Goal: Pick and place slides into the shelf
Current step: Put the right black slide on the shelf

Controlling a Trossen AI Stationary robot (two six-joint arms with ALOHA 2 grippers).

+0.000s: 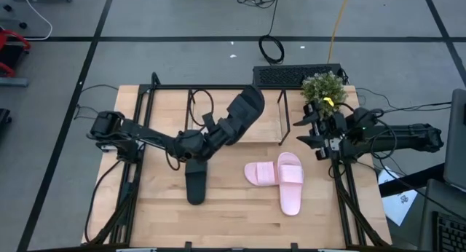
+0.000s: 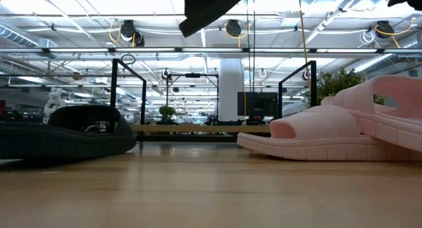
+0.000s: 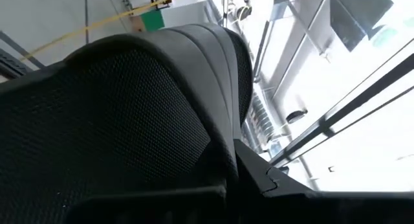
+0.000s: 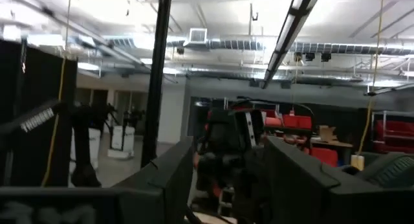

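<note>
My left gripper (image 1: 220,133) is shut on a black slide (image 1: 246,110), held up above the middle of the table over the shelf (image 1: 282,115), a rack of thin black rods at the far side. That slide fills the left wrist view (image 3: 129,107) and shows at the top of the low view (image 2: 211,7). The other black slide (image 1: 195,185) lies flat on the table. Two pink slides (image 1: 262,172) (image 1: 291,185) lie right of it, one leaning on the other (image 2: 389,109). My right gripper (image 1: 314,132) waits open at the table's right edge, its fingers (image 4: 171,175) around nothing. My left gripper holds the black slide at its near-left end (image 1: 229,127), coming from the table's left and slanting upward. The slide itself hides the fingers, so the kind of hold cannot be told. The slide is lifted clear and tilted, its far end (image 1: 253,97) toward the table's far edge.
A potted plant (image 1: 324,87) and a flat black device (image 1: 291,76) stand at the far right behind the shelf. Black frame rails (image 1: 135,172) run along the table's left and right sides. Bare wood (image 1: 240,215) lies along the near edge.
</note>
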